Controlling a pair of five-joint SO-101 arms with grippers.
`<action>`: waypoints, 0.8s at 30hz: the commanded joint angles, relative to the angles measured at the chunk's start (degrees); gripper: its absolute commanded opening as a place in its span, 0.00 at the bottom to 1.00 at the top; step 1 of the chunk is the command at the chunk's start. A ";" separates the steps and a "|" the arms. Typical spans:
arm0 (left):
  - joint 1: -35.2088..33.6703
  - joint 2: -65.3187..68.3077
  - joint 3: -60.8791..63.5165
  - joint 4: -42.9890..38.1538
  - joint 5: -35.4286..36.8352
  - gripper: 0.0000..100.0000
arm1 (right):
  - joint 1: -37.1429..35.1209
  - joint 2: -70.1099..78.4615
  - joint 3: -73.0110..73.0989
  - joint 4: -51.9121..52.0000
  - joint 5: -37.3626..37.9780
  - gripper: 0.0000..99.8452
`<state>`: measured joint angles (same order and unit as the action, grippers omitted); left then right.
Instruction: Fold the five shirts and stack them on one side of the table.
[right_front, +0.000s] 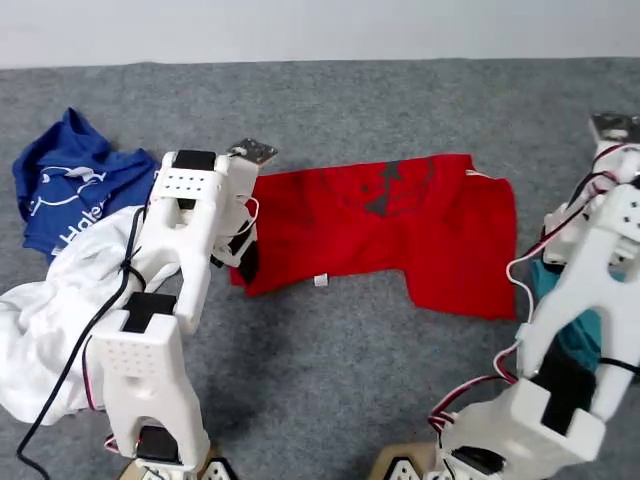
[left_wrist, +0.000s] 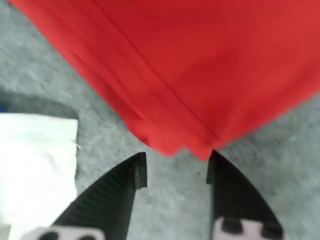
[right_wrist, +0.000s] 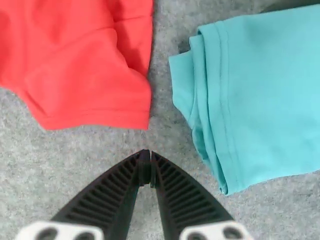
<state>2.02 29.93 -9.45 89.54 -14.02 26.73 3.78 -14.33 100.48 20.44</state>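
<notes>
Fingers of the left gripper (left_wrist: 176, 169) stand spread with nothing between them, their tips just short of a doubled corner of the red shirt (right_front: 385, 225). Those of the right gripper (right_wrist: 150, 170) are pressed together and empty, over bare cover between the red shirt's sleeve and the teal shirt (right_wrist: 250, 95).

In the high view the grey table cover (right_front: 330, 380) runs from edge to edge. The red shirt lies on it at the centre of the frame, spread wide, with a dark print near its upper edge and one sleeve reaching toward the right. The white shirt (right_front: 40, 320) is crumpled at the lower left, partly under the left arm (right_front: 160, 300), and overlaps the lower edge of the blue shirt (right_front: 65, 185), which is bunched at the upper left. At the right edge the teal shirt is mostly hidden behind the right arm (right_front: 590, 290). It looks folded, lying just beside the red sleeve but apart from it. A small white tag (right_front: 320, 280) shows at the red shirt's lower edge.
</notes>
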 joint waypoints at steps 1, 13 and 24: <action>0.00 0.00 -1.36 -2.46 0.53 0.21 | 0.75 -3.65 0.09 2.24 0.53 0.01; 1.32 6.24 -3.65 0.00 0.44 0.10 | 0.75 -5.41 0.18 2.24 0.53 0.01; 1.05 5.63 -3.21 9.41 -1.85 0.00 | 0.75 -8.40 0.18 2.24 0.62 0.01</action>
<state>3.25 36.44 -11.47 94.29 -14.20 26.73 -0.53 -13.89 100.48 20.53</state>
